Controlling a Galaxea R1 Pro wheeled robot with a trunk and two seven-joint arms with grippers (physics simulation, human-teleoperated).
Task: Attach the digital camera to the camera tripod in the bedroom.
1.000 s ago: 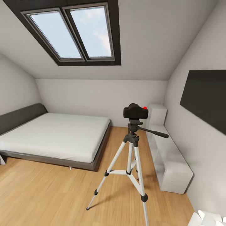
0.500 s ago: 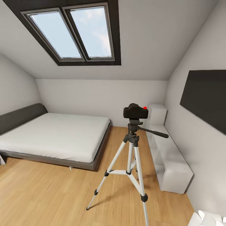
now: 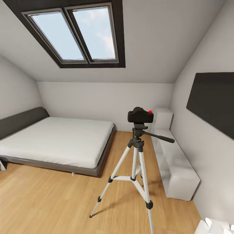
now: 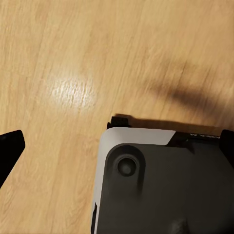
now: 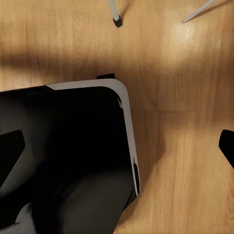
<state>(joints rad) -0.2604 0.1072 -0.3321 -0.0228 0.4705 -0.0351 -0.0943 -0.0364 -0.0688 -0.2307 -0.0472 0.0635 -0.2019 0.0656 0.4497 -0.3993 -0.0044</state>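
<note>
Both our pincers hang low over the wood floor (image 4: 58, 58), well below the camera tripod (image 3: 136, 169), each spread wide with nothing held. We judge attachment done: the digital camera (image 3: 140, 115) sits on its head. Next, we only check seating.

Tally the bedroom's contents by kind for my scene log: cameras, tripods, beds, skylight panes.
Small black camera with red button: 1
Tall tripod with silver-white legs: 1
Low dark-framed bed with white mattress: 1
Dark-framed skylight panes: 2
Total: 5
</note>
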